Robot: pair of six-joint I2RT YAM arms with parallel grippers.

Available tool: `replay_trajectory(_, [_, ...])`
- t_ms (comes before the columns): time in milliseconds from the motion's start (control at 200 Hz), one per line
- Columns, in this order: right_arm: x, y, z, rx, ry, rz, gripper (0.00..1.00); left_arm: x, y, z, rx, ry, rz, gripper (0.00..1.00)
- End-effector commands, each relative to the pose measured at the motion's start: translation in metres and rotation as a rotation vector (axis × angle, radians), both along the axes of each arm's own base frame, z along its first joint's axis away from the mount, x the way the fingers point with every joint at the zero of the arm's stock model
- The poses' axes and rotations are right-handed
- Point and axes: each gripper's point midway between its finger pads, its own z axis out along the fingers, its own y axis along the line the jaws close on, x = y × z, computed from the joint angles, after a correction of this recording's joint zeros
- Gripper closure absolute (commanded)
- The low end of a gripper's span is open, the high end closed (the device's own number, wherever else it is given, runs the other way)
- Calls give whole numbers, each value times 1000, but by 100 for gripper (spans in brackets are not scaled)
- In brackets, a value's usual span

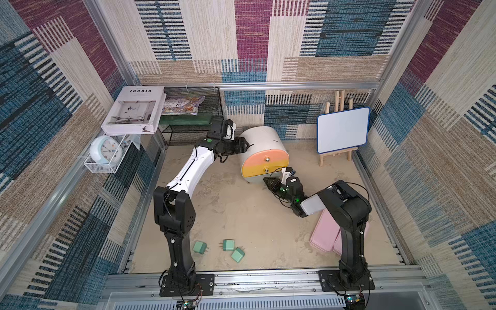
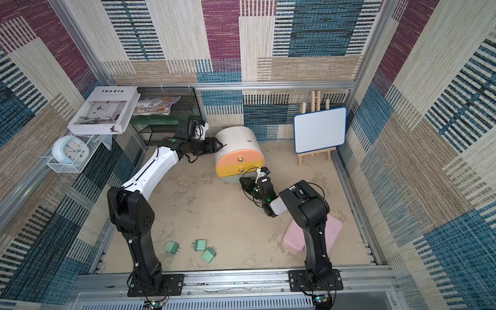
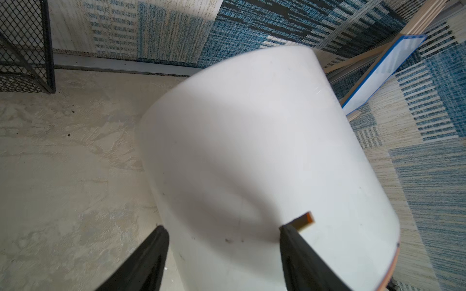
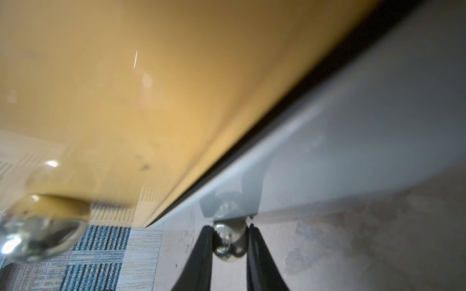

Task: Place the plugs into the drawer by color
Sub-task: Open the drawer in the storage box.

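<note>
The drawer (image 1: 264, 146) (image 2: 239, 142), a white barrel cabinet with peach, yellow and grey-green fronts, stands mid-table in both top views. My right gripper (image 4: 230, 235) (image 1: 268, 181) is shut on the small brass knob (image 4: 228, 243) of the grey-green bottom front (image 4: 353, 138), just under the yellow front (image 4: 126, 75). My left gripper (image 3: 223, 233) (image 1: 248, 146) is open against the cabinet's white side wall (image 3: 252, 151), holding nothing. Three mint green plugs (image 1: 200, 247) (image 1: 228, 245) (image 1: 238, 255) lie on the sandy floor near the front edge, by the left arm's base.
Flat pink boxes (image 1: 324, 236) lie front right, partly behind the right arm. A small whiteboard on an easel (image 1: 342, 130) stands back right. The black mesh rack (image 1: 193, 118), a book (image 1: 134, 110) and a clock (image 1: 106, 153) sit back left.
</note>
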Motion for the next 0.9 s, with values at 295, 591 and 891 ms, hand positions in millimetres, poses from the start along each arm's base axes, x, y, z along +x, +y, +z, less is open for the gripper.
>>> replay_trajectory(295, [-12,11,32,-29,-53,92,83,-5,4,-20,47,66,3,27])
replay_trajectory(591, [-26,9,20,-84,-3,129,82,-2,5,-22,49,68,5,27])
replay_trajectory(891, [-48,5,-3,-139,60,162,80,0,9,-25,54,73,13,27])
